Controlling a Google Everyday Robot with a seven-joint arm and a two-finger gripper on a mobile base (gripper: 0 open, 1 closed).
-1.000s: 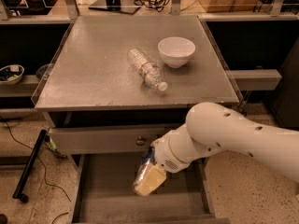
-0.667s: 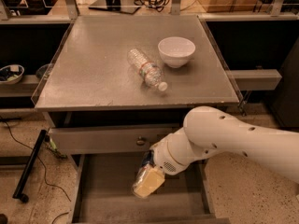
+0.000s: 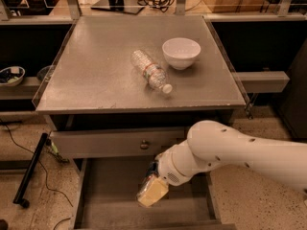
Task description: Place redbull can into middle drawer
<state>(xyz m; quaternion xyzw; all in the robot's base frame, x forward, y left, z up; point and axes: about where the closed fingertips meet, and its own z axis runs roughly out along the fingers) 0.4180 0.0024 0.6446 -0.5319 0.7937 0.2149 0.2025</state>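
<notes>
Redbull can [image 3: 153, 169] shows you only a dark blue end and a silver side along the gripper's left, low over the middle drawer [image 3: 110, 195]; you cannot tell if it is clasped. Above the gripper are a knobbed drawer front [image 3: 105, 143], then a bottle [image 3: 151, 72] and bowl [image 3: 181, 52] on the table [image 3: 91, 75].

- Warm, dim light falls from above on the flat grey metal tabletop [image 3: 96, 75], giving it a soft sheen.
- The white round bowl [image 3: 181, 51] and the clear plastic bottle [image 3: 149, 72] cast short, soft shadows.
- A pale yellow glow shows at the white gripper's tip, over the shaded floor of the wide grey middle drawer [image 3: 110, 200].
</notes>
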